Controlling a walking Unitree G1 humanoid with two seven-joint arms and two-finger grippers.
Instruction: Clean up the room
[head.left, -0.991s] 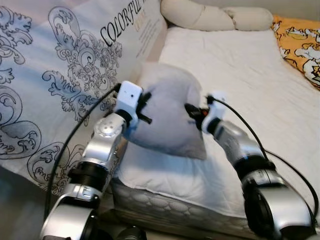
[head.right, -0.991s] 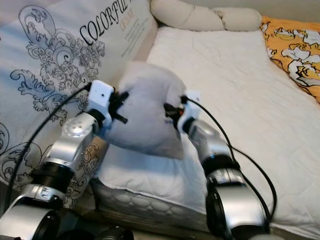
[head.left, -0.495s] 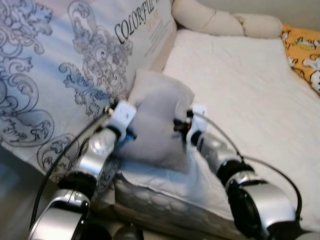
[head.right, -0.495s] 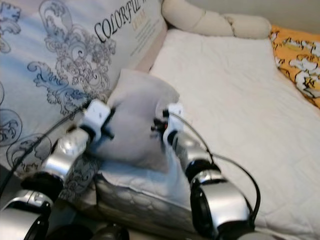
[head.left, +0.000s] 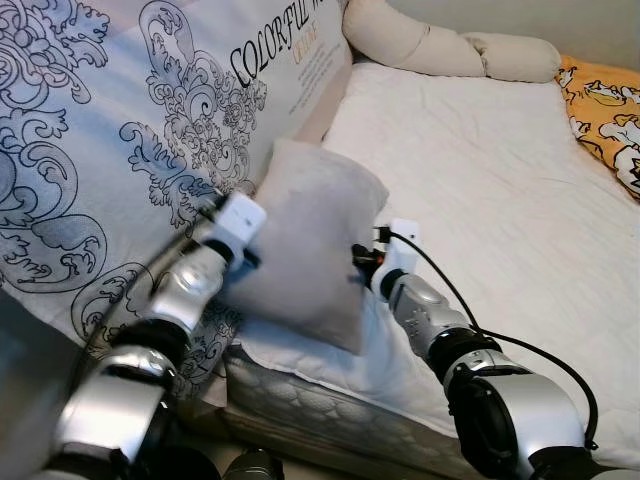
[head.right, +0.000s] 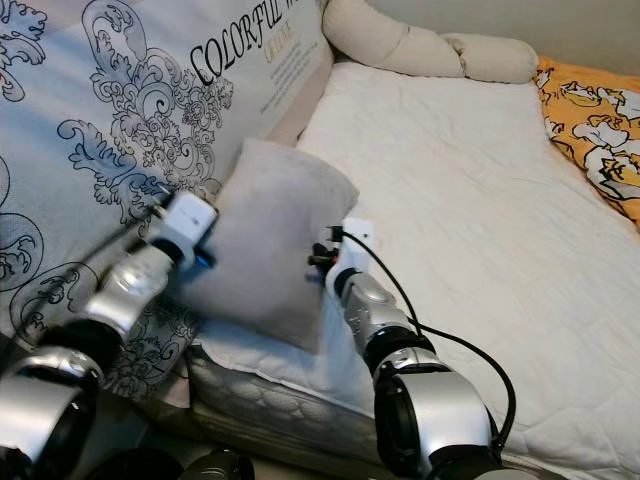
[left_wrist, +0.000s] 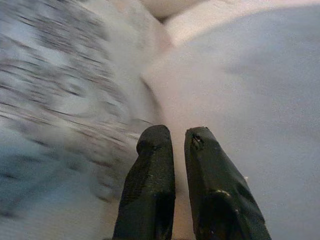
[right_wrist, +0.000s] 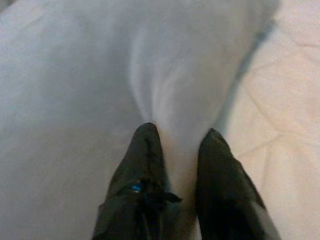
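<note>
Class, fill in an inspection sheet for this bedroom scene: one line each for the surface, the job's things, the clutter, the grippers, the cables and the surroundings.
Surface: white quilted mattress, bare over most of its top.
Job's things: grey pillow standing at the mattress's near left corner, leaning towards the printed cover.
Clutter: orange patterned cloth at the far right edge.
Grippers: left gripper fingers nearly together at the pillow's left side; right gripper pinching a fold of the pillow's right side.
Cables: black cable looping along the right arm above the mattress.
Surroundings: large printed cover with scrollwork upright on the left; cream bolster at the head end.
</note>
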